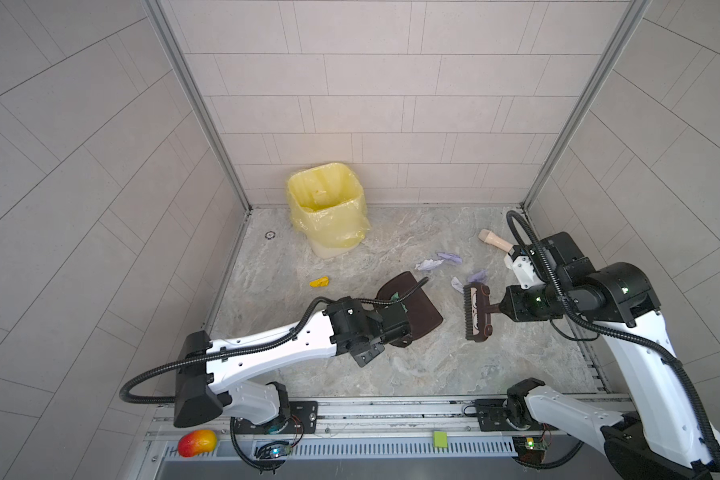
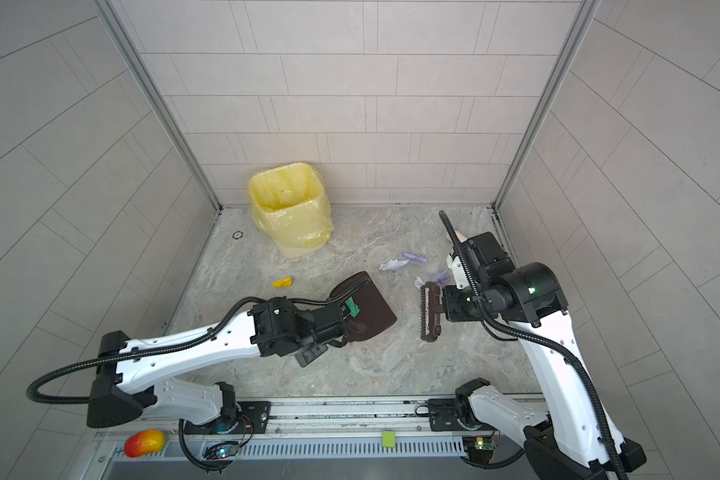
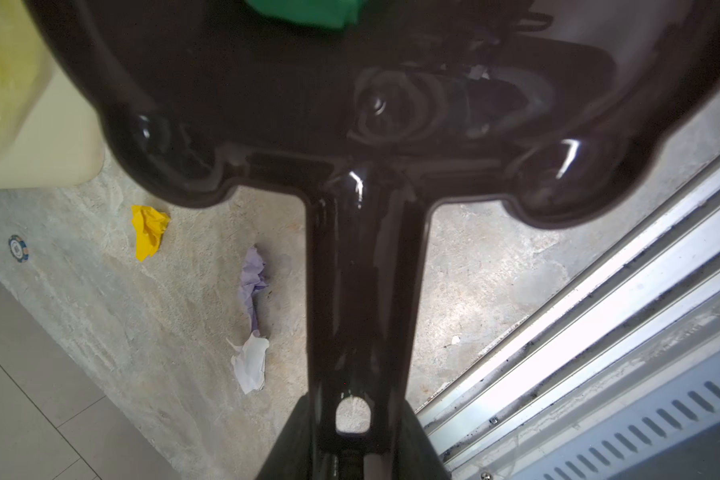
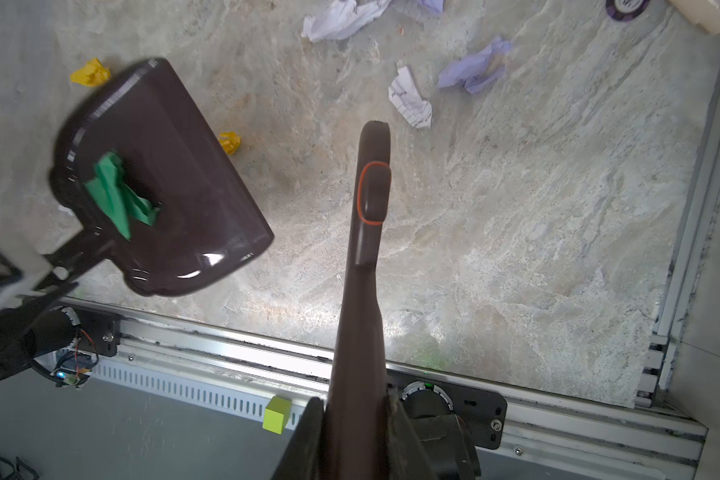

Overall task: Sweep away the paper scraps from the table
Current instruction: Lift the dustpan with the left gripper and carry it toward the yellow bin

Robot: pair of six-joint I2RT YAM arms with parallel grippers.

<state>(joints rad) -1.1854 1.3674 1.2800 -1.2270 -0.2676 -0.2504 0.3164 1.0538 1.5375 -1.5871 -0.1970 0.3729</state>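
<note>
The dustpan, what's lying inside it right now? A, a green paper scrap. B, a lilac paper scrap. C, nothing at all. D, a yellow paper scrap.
A: in the right wrist view a crumpled green paper scrap lies in the dark dustpan near its handle end, while the yellow scraps and lilac scraps lie on the table.
</note>
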